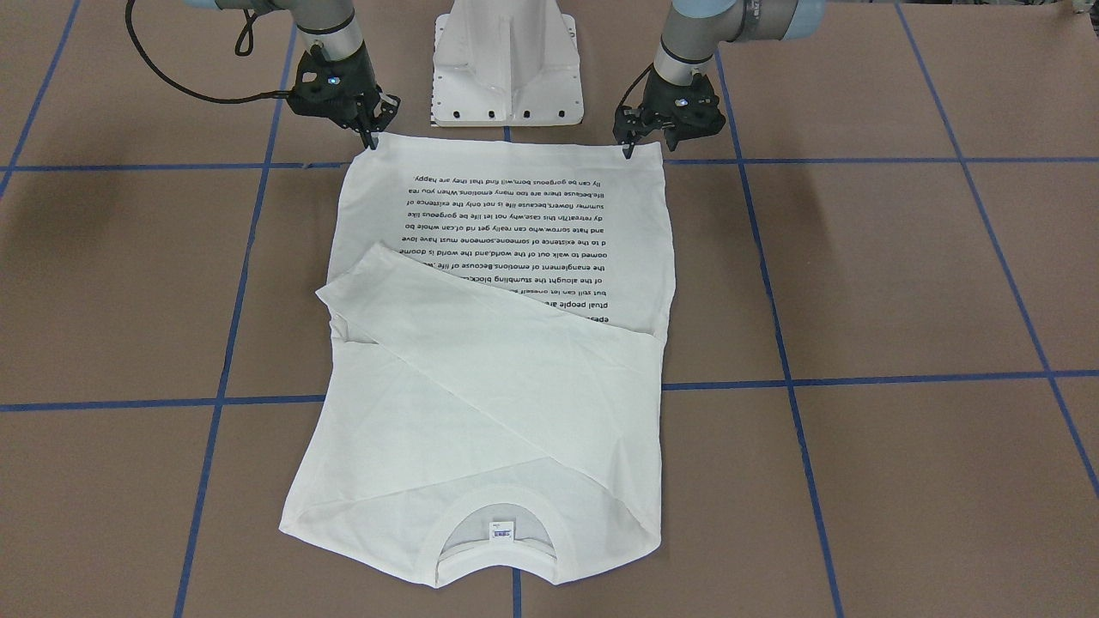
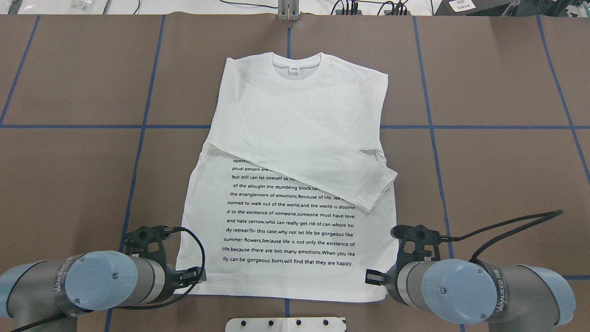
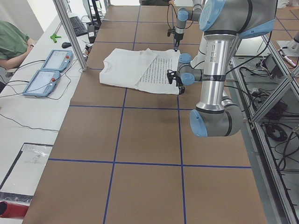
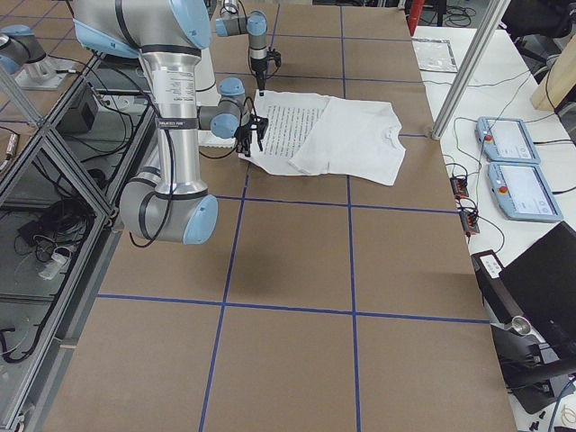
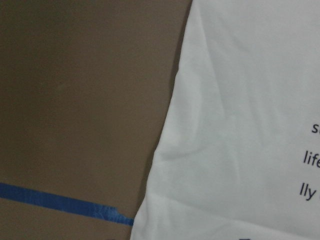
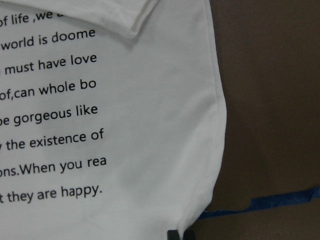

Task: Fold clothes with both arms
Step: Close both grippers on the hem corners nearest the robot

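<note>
The white long-sleeved T-shirt (image 2: 295,115) lies flat on the brown table, text side up. Its collar (image 2: 295,69) points away from me and one sleeve (image 2: 318,152) is folded diagonally across the chest. The hem runs along the near edge by the base. My left gripper (image 1: 629,153) (image 2: 198,275) is still open, closing on the hem's left corner. My right gripper (image 1: 372,142) (image 2: 370,276) is pinched shut on the hem's right corner. The right wrist view shows dark fingertips (image 6: 173,235) at the hem edge of the shirt (image 6: 150,150). The left wrist view shows only cloth (image 5: 240,125) and table.
The white pedestal base (image 1: 506,69) stands just behind the hem, between the two arms. Blue tape lines (image 1: 859,378) grid the table. Along the far side sit control tablets (image 3: 49,70), an aluminium post (image 3: 70,32) and a seated person's green sleeve (image 3: 11,42).
</note>
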